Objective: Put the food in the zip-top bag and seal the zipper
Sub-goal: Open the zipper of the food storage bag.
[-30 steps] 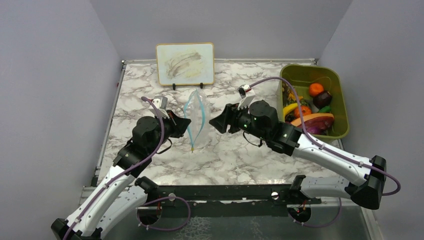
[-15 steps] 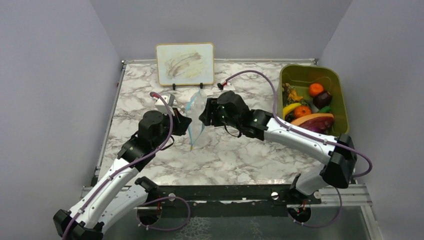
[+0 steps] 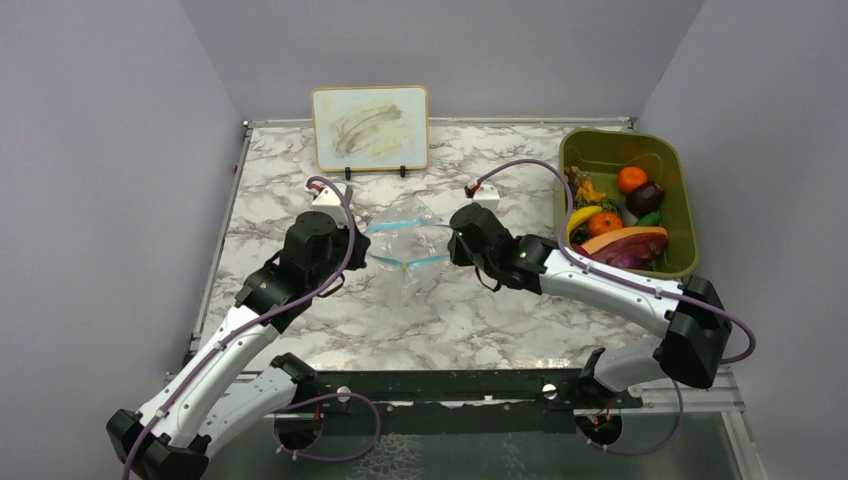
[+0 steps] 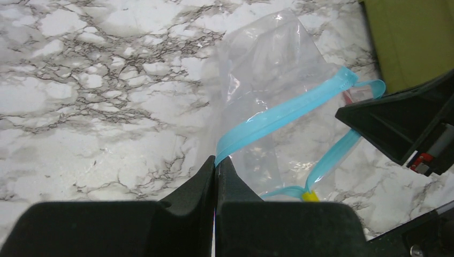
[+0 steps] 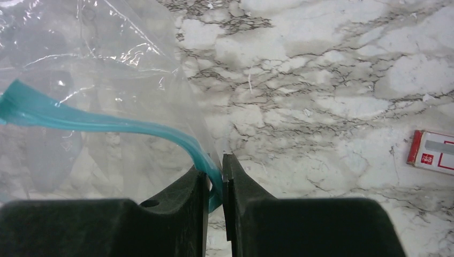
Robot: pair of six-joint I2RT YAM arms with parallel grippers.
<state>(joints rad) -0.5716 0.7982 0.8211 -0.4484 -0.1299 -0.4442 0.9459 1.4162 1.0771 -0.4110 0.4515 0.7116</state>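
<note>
- L gripper [image 3: 364,250]: jaws pinched nearly flat together, nipping the left end of the light-blue zipper [image 3: 405,265]. L wrist view shows the strip running straight into the fingertips [image 4: 210,167].
- R gripper [image 3: 453,244]: jaws almost closed, only a thin slit between them. R wrist cam shows the zipper [image 5: 107,124] curving down into that slit, so it's clamped on the strip's right end.
- Zip-top bag [image 3: 405,240]: mid-table, between the two grippers and held at both ends. Clear, crinkly film. The two blue lips bow apart, so the mouth gapes.
- From L wrist, the bag [image 4: 267,64] body hangs above the marble table [image 4: 80,80], with the zipper [image 4: 278,115] crossing it diagonally.
- Food: all in the olive-green bin [image 3: 686,215] at the table's right edge, well apart from the bag. It includes an orange piece [image 3: 631,178], a dark purple piece [image 3: 645,197] and a yellow banana [image 3: 583,214].
- Red-and-white card [image 5: 433,152]: flat on the marble, to the right of the R gripper.
- Framed board [image 3: 370,127]: upright at the back edge.
</note>
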